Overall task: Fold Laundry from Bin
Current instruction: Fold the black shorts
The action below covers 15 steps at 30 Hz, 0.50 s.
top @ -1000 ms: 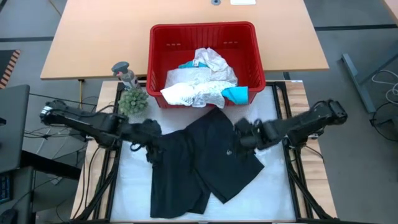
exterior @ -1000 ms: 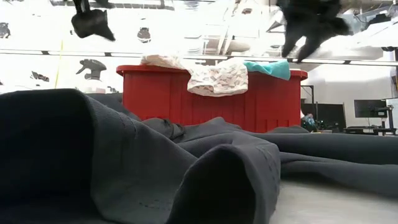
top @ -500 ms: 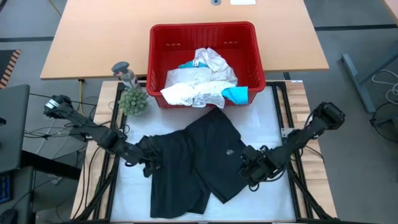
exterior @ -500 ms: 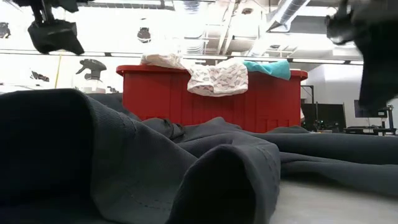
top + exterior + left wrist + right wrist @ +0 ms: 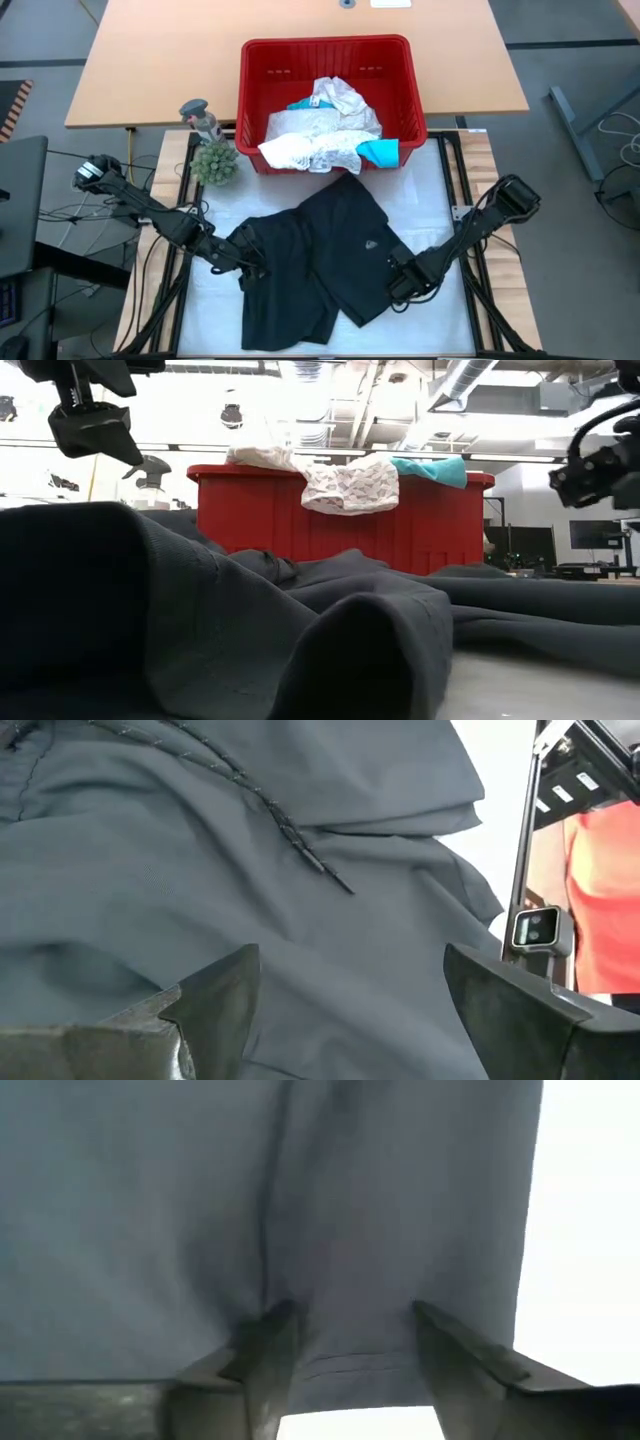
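Note:
A black garment (image 5: 320, 260) lies spread and rumpled on the white mat, with its drawstring (image 5: 300, 850) on top. My left gripper (image 5: 252, 268) hangs open above the garment's left part, clear of the cloth (image 5: 350, 990). My right gripper (image 5: 398, 288) points down at the garment's right near lobe, its fingers apart (image 5: 350, 1315). The red bin (image 5: 252, 90) stands at the far side. White lacy pieces (image 5: 315, 140) and a teal one (image 5: 380, 152) are heaped in it and hang over its near rim. My right gripper comes from above, pointing down. Both fingertips (image 5: 278, 1320) stand on the black garment just inside its hem edge (image 5: 350, 1370), with flat cloth in the gap between them. A crease runs up to one fingertip. The garment lies on the mat.
A small green plant (image 5: 214, 162) and a spray bottle (image 5: 200, 115) stand at the bin's left near corner. A wooden table (image 5: 150, 60) lies behind the mat. Black frame rails (image 5: 470, 250) run along both sides of the mat. Bare mat (image 5: 440, 330) shows at the near right.
My right gripper has swung from over the garment's right middle toward the near edge, come down and tipped to point straight down onto the cloth. My left gripper has gone down and a little toward the near edge over the garment's left part. The garment has kept its shape.

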### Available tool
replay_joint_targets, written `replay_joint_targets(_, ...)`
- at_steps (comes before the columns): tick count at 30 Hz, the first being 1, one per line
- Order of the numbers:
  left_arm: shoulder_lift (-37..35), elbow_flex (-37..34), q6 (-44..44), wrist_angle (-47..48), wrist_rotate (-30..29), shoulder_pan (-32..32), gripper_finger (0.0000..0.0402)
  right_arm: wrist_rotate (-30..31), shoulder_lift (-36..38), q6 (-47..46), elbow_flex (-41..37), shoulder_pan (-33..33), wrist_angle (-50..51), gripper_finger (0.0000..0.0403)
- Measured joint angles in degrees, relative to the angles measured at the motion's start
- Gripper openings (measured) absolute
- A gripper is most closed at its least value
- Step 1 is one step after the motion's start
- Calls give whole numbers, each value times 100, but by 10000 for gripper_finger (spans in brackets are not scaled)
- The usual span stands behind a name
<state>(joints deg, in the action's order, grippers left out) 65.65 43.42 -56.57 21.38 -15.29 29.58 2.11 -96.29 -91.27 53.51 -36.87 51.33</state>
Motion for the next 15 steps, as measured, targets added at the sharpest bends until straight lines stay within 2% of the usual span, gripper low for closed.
replay_joint_targets(4, 0, 0, -24, 6, -3, -2, 302, -417, -30, -398, 7, -141, 122, 119)
replay_joint_targets(7, 0, 0, -51, 8, -103, -4, 302, -814, 42, -1049, -12, -276, 538, 34)
replay_joint_targets(8, 0, 0, -67, 6, -205, -2, 302, -929, 81, -1303, -14, -332, 758, 20)
replay_joint_targets(10, 0, 0, -87, 12, -522, -6, 302, -1127, 184, -1815, -14, -446, 1308, 21)
replay_joint_targets(12, 0, 0, -19, 13, -919, -66, 302, -1300, 283, -2275, -14, -562, 1932, 41)
replay_joint_targets(15, 0, 0, 241, 23, -1065, -432, 302, -1302, 540, -2480, 62, -699, 2620, 72)
